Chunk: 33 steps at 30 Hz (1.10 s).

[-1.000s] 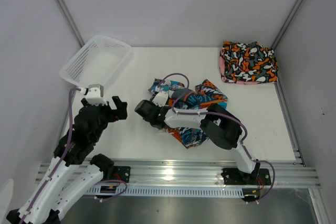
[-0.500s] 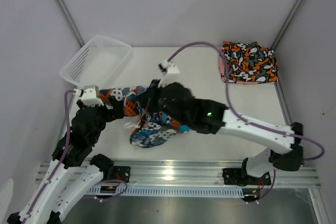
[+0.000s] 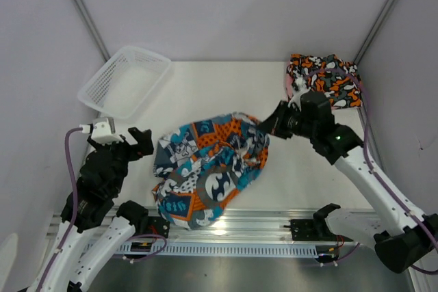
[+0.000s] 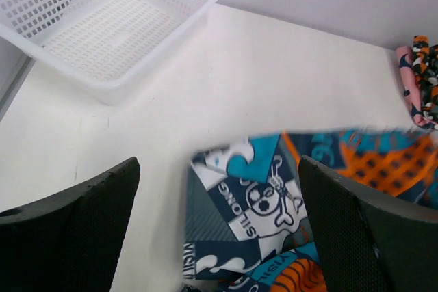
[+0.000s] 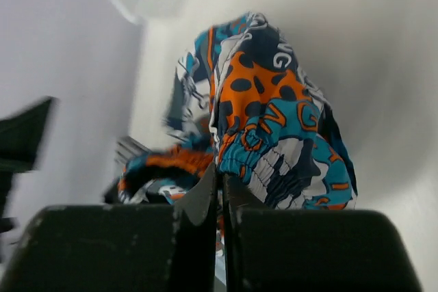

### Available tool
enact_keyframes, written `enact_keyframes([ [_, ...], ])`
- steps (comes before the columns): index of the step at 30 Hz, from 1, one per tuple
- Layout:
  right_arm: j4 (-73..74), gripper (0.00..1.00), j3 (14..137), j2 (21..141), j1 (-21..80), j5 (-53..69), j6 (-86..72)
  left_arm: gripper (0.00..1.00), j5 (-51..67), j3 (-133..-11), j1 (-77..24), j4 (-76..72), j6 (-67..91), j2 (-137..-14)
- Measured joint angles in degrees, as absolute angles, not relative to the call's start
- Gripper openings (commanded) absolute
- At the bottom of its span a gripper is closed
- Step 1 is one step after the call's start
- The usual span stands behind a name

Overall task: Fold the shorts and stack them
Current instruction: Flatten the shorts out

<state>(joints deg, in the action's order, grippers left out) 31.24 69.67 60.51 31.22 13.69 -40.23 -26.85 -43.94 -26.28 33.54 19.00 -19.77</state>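
Item under handling: the teal-navy shorts (image 3: pixel 209 169), printed with orange panels and white graphics – a skull motif and lettering are legible in the left wrist view. The garment is unfolded and creased, and is drawn out in a long swath across the middle of the counter (image 3: pixel 205 94). Its far-right end is raised. Its near-left end lies bunched at the counter's near edge.

The black shorts (image 3: pixel 325 80), blotched orange and white, are seen folded in the far right corner. They lie on top of the pink shorts (image 3: pixel 289 88), of which only an edge shows. The white mesh basket (image 3: pixel 123 80) is seen at the far left, well apart from all three garments.

Change noted against half a second ago: the teal-navy shorts were then a tight bundle under the right arm, left of centre. They are now stretched out towards the right. The right arm (image 3: pixel 369 176), then reached across the counter, has been drawn back to its own side.

Pose: the right fingers (image 3: pixel 274 122) are pressed together on a gathered edge of the teal-navy shorts and are held just beside the folded pair. The left fingers (image 3: pixel 142 143) are spread wide with nothing between them – they are held high over the counter, just left of the garment's near-left end.
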Motion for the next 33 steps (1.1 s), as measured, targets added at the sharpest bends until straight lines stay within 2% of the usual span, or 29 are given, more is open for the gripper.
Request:
enact_keyframes([
  [3,31.09,0.00,55.11,60.42,28.21,19.40,-40.18,0.99,-26.55,-43.94,-26.22,33.56,18.96,-21.78],
  [6,31.97,0.00,47.48,60.31,27.57,22.39,-39.90,0.99,-24.18,-43.79,-26.15,33.43,18.83,-23.77],
  [16,25.41,0.00,42.96,61.54,24.40,22.15,-38.61,0.99,-7.70,-43.57,-26.06,32.03,18.68,-31.66],
  [18,24.56,0.02,42.96,62.50,22.74,21.37,-38.48,0.99,-4.56,-43.38,-26.15,31.33,19.42,-32.23],
  [20,24.36,0.16,42.96,63.09,20.97,20.45,-38.46,0.99,-1.61,-42.87,-26.57,29.87,20.18,-32.73],
  [22,24.34,0.24,42.96,63.22,19.70,19.44,-38.54,0.99,0.64,-41.95,-27.81,26.98,21.32,-34.24],
  [29,22.76,0.43,40.07,63.22,15.00,18.57,-38.35,0.99,1.87,-39.94,-39.31,19.99,23.97,-47.11],
  [33,21.85,0.46,38.33,63.99,12.99,19.18,-38.28,0.99,-1.32,-41.01,-46.89,18.15,24.01,-55.00],
])
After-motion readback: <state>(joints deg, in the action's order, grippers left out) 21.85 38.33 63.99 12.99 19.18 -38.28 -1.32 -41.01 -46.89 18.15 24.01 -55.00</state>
